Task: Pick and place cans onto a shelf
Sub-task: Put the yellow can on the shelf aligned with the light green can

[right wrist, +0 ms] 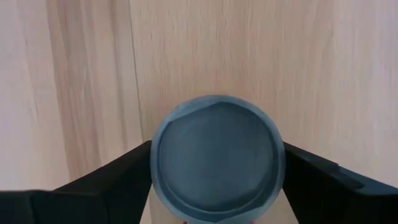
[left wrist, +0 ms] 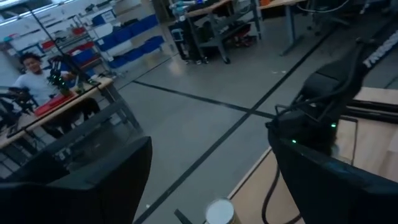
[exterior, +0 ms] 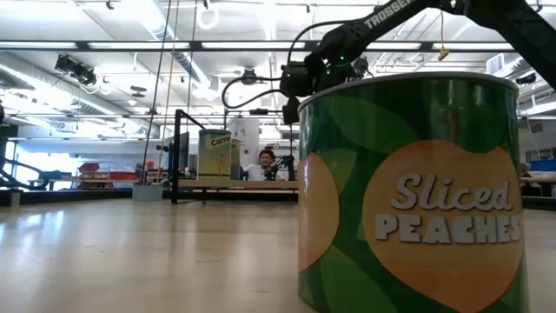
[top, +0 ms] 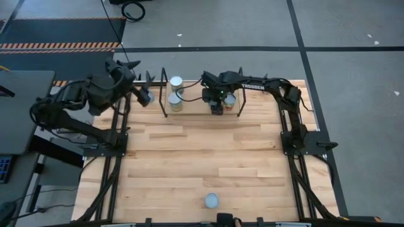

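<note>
Right gripper (right wrist: 217, 186) releases can (right wrist: 217, 155) on shelf (top: 165, 94); two other cans (top: 175, 93) on it.

table (top: 189, 157): pale grained wood | can (right wrist: 217, 155): dull metal top | shelf (top: 165, 94): black wire

Light wooden table (top: 202, 157); black wire shelf (top: 165, 94) at far edge; lone peaches can (top: 211, 200) near front edge.
</note>
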`<action>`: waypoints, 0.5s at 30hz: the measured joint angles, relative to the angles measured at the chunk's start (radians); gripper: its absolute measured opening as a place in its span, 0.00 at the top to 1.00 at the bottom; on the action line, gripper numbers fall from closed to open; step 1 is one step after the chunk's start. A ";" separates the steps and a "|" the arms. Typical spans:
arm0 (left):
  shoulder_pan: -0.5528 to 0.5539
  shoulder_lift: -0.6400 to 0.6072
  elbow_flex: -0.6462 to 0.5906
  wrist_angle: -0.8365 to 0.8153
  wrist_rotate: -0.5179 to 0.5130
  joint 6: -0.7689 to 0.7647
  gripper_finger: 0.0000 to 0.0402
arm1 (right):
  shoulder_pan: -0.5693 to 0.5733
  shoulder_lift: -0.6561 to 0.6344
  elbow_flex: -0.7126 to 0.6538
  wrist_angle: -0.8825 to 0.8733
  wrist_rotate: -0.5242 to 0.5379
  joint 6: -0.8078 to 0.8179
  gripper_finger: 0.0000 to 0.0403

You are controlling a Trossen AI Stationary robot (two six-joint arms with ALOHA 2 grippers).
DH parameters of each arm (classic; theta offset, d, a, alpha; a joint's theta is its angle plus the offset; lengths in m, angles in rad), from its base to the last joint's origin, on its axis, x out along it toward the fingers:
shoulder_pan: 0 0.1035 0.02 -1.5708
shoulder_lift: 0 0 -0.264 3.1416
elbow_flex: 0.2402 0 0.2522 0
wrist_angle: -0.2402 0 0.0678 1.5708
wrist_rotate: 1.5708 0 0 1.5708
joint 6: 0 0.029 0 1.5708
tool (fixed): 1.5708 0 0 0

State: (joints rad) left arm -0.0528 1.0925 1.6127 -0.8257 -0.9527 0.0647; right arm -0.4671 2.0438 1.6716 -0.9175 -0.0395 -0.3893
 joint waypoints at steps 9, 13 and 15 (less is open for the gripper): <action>0.085 0.001 0.000 -0.006 0.048 -0.019 0.13 | 0.000 0.000 0.026 0.001 0.001 0.031 0.07; 0.145 0.001 0.000 -0.055 0.123 -0.077 0.13 | 0.005 -0.009 0.108 -0.055 0.032 0.031 0.06; 0.187 0.001 0.000 -0.106 0.153 -0.116 0.13 | 0.015 -0.023 0.178 -0.094 0.062 0.031 0.06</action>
State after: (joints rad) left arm 0.1346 1.0931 1.6127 -0.9312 -0.8000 -0.0509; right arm -0.4518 2.0203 1.8495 -1.0118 0.0226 -0.3579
